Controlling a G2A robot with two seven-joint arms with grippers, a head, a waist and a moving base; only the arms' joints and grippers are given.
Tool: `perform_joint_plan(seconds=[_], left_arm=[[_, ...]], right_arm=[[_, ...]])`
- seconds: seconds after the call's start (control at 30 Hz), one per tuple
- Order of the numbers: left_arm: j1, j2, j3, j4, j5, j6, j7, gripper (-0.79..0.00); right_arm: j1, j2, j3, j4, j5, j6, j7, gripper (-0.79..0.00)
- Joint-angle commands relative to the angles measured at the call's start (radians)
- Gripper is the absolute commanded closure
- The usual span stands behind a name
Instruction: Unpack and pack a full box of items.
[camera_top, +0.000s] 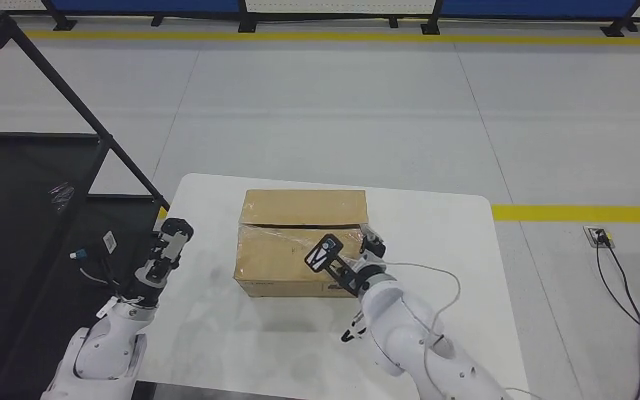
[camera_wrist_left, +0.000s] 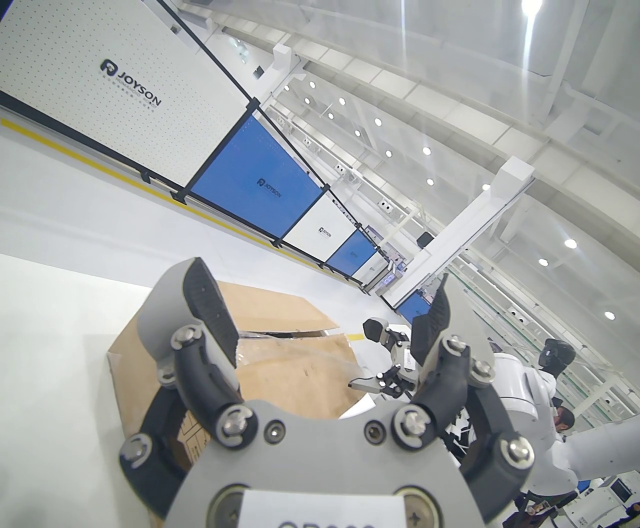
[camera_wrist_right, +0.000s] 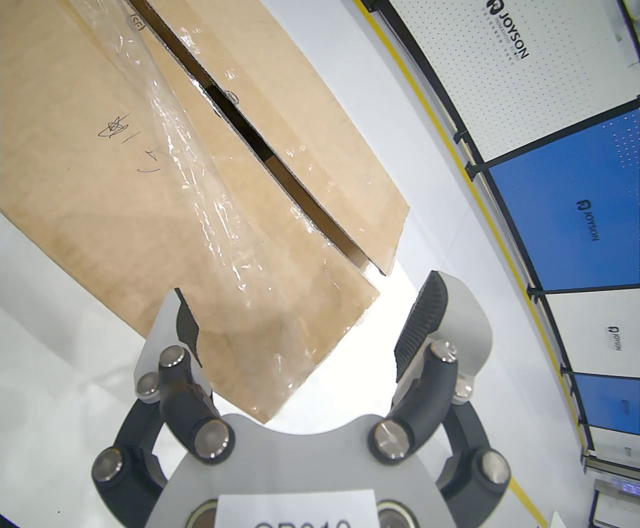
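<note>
Right, box (camera_top: 300, 240) sits in the middle of the white table (camera_top: 440, 225). Brown cardboard, top flaps (camera_wrist_right: 310, 125) folded down w/ a thin dark slit (camera_wrist_right: 250, 137) running btwn them, so not closed flush. Clear tape (camera_wrist_right: 200, 200) wrinkles along the nearer flap, w/ a bit of pen scribble (camera_wrist_right: 117, 127) beside it.

Right gripper (camera_wrist_right: 305, 320): fingers spread wide, released, gripping nothing. The box's corner pokes into the gap btwn them, closer to one finger (camera_wrist_right: 185, 325) than the other. Can't tell if the cardboard touches that pad. The slit's end lies just past the fingertips. In the top view this gripper hangs over the box's near corner on the robot's right side.

Left gripper (camera_wrist_left: 320, 310): also spread and released, w/ nothing in the gap. Its ribbed black pads (camera_wrist_left: 207, 310) face each other w/ only air btwn them. The box lies beyond the fingertips and apart from them — its end wall and a slightly lifted flap (camera_wrist_left: 280, 305) show past one finger. In the top view this gripper sits off the box's left end, near the table's left edge, w/ bare tabletop btwn tips and cardboard.

Farther out past the left fingertips, the right gripper shows again at the box's other end — its fingers parted there too.
</note>
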Motion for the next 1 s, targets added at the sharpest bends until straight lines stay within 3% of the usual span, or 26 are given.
perform_joint_plan(seconds=[0.0, 0.33, 0.67, 0.97], left_arm=[[0.0, 0.0, 0.001, 0.001, -0.011, -0.002, -0.003, -0.785], [0.003, 0.003, -0.013, 0.004, -0.037, -0.009, -0.019, -0.785], [0.011, 0.004, -0.024, 0.008, -0.044, -0.012, -0.019, -0.785], [0.004, 0.004, -0.021, 0.018, -0.051, -0.013, -0.023, -0.785]], right_arm=[[0.004, -0.007, -0.018, 0.008, -0.044, 0.006, 0.02, -0.785], [0.039, -0.053, -0.077, 0.064, -0.195, 0.058, 0.088, -0.785], [0.06, -0.093, -0.072, 0.111, -0.298, 0.137, 0.078, -0.785], [0.076, -0.123, -0.031, 0.146, -0.28, 0.12, 0.06, -0.785]])
